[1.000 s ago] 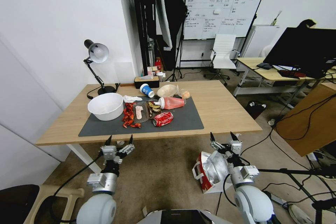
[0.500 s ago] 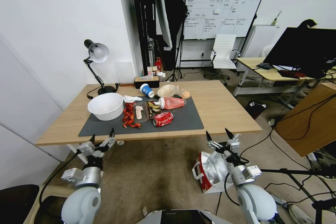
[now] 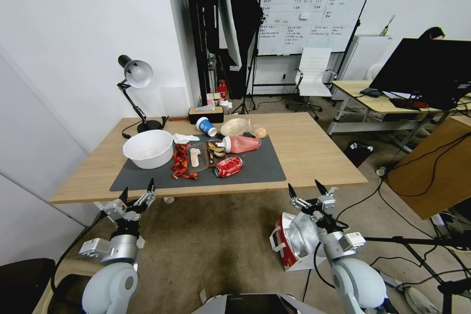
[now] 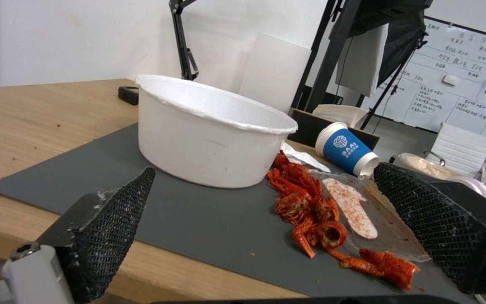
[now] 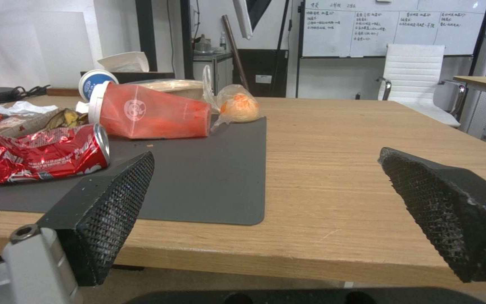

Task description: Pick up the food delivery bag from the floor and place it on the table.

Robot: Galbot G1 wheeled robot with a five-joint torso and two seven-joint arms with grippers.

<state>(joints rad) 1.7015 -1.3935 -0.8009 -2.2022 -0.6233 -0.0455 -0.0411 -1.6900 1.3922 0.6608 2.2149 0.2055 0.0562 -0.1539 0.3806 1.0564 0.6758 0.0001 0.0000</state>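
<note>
The bag [image 3: 294, 240] lies on the floor [image 3: 221, 245] beside the table's [image 3: 314, 157] near right corner, untouched; my right gripper [image 3: 308, 192] hangs above it, fingers spread; my left gripper [image 3: 137, 194], fingers also apart, has swung out leftward since a second ago, clearing room, I think; my wrist views show the bowl [image 4: 209, 126] and crushed can [image 5: 38, 154] up close, not the bag.
</note>
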